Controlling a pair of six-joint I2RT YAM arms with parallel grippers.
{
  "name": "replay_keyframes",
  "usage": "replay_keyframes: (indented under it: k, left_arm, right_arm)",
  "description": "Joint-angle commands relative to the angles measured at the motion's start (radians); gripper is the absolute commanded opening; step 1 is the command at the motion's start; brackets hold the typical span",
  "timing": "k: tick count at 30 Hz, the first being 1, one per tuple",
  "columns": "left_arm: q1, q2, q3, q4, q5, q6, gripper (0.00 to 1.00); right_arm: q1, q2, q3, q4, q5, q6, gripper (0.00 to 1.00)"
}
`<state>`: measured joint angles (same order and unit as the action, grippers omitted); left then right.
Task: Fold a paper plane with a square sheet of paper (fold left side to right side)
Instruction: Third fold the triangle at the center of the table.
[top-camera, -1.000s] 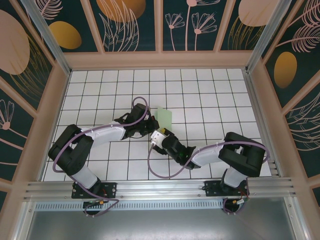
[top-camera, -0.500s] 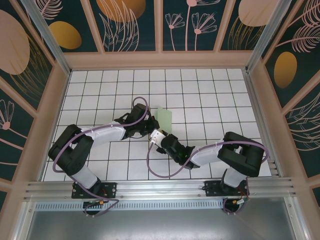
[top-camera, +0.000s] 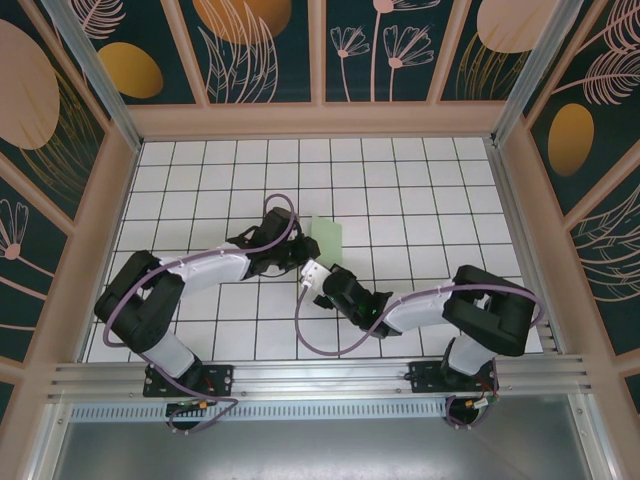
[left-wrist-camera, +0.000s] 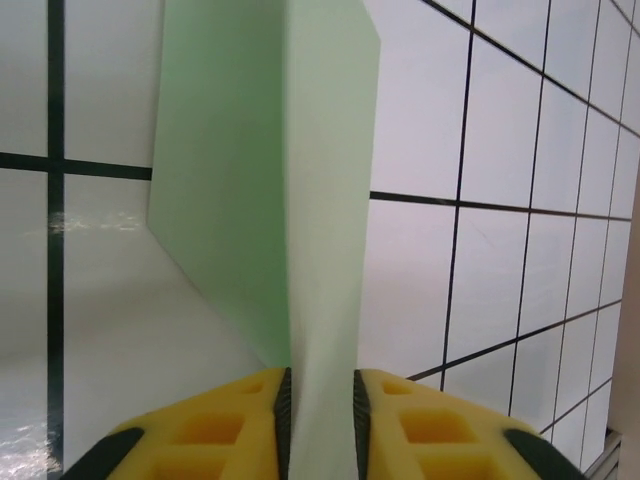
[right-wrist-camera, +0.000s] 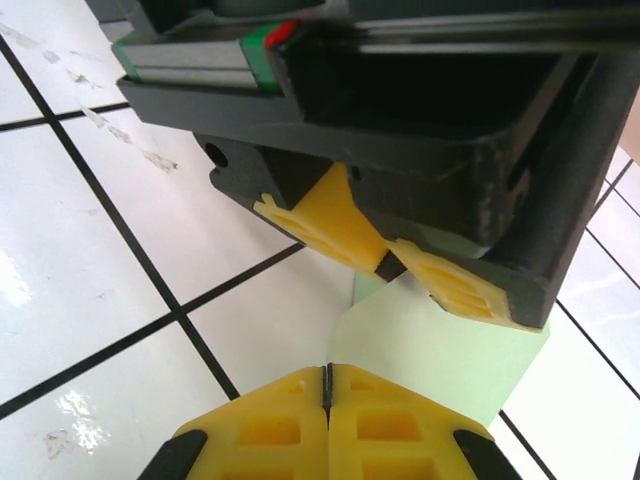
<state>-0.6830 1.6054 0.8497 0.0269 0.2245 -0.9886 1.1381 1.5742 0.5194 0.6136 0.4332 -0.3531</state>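
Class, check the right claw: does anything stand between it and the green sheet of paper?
Nothing visible does. The sheet of paper starts right at the tips of the shut right claw. The left claw straddles the same sheet farther on, past that near edge, so it is not in between.

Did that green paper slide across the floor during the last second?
No. The green paper lies across the same grid lines of the white tiled floor as a second ago.
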Motion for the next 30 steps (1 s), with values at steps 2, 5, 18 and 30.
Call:
replay_keyframes:
  k: [2, 5, 18, 30]
  left_arm:
    - [-0.003, -0.072, 0.018, -0.108, -0.069, 0.056, 0.46]
    - [0.016, -0.118, 0.029, -0.161, -0.087, 0.091, 0.49]
    - [0.077, 0.154, 0.32, -0.208, 0.039, 0.314, 0.34]
    - [0.078, 0.462, 0.488, -0.204, 0.091, 0.333, 0.28]
  right_arm:
    - [-0.016, -0.043, -0.001, -0.044, -0.086, 0.038, 0.0]
    - [-0.023, -0.044, 0.0, -0.061, -0.111, 0.042, 0.0]
    - [-0.055, -0.049, 0.0, -0.074, -0.192, 0.089, 0.0]
    - [-0.077, -0.023, 0.025, -0.11, -0.237, 0.139, 0.0]
